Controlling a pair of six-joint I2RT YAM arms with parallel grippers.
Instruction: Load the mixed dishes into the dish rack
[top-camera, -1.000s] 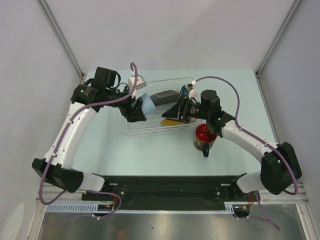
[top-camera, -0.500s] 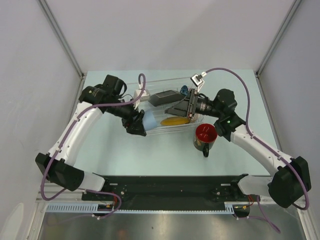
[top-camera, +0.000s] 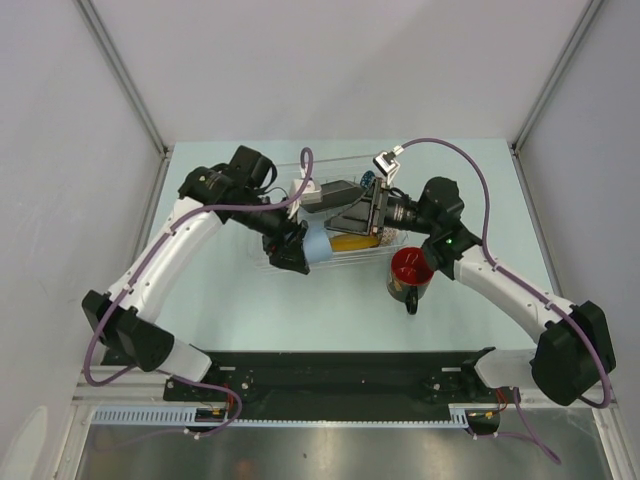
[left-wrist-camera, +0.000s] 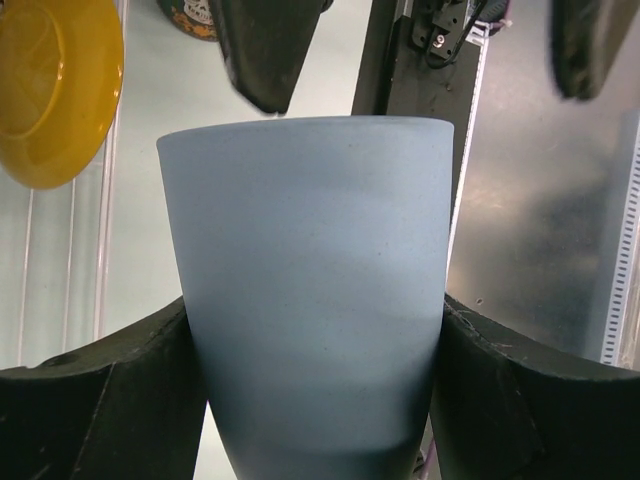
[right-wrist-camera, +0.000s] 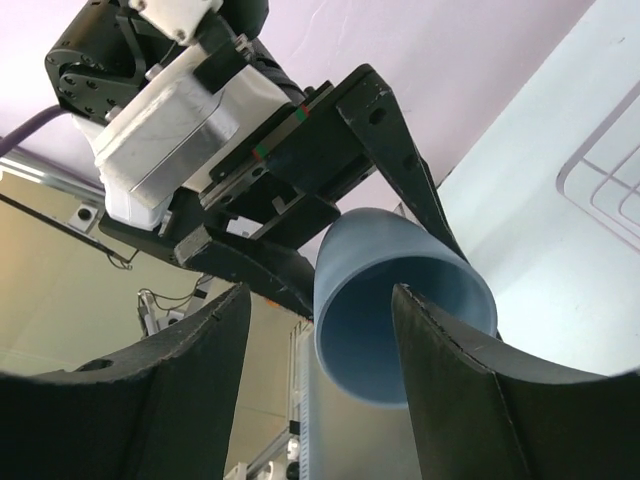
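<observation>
Two dishes are seen already lying inside the dish rack (top-camera: 355, 257), which sits just above the centre of the overhead view. The small yellow plate (top-camera: 350, 241) is at its near side and the dark square plate (top-camera: 335, 193) is further back. A blue patterned patch (top-camera: 369, 179) at the rack's upper right may be another dish, but too much of it is hidden to tell.

A plain pale blue cup (top-camera: 318, 243) is held over the left part of the rack by the left gripper (top-camera: 303, 247). In the left wrist view its fingers are pressed against both sides of the cup, which is tipped on its side. The cup is well clear of the rack floor.

The right gripper (top-camera: 358, 215) is placed over the middle of the rack. Its jaws are part-way open and closing, with the rim of the blue cup between them.

The red-rimmed mug (top-camera: 410, 272) is left standing on the table, just below and right of the rack, outside its wall.

The task is judged to be partly done. The cup is not yet released, and the mug is yet to be loaded.
</observation>
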